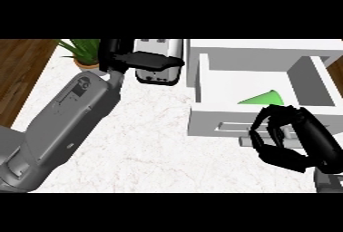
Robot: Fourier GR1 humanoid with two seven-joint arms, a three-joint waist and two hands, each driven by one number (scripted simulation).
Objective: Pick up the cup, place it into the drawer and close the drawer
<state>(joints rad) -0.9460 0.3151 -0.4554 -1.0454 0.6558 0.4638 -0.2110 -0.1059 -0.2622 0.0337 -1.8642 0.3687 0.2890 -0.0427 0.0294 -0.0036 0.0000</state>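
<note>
The green cup [267,98] lies in the open drawer [201,81] at right — right hand [295,140] curled, empty (likely to push); left hand [144,60] flat, upper centre.

A home kitchen: a white marble counter [154,149], a toaster [161,65] at twelve o'clock, a potted plant [81,52] at eleven, wooden floor [17,72] at nine.

Single head view looks steeply down on the counter [154,136].
</note>
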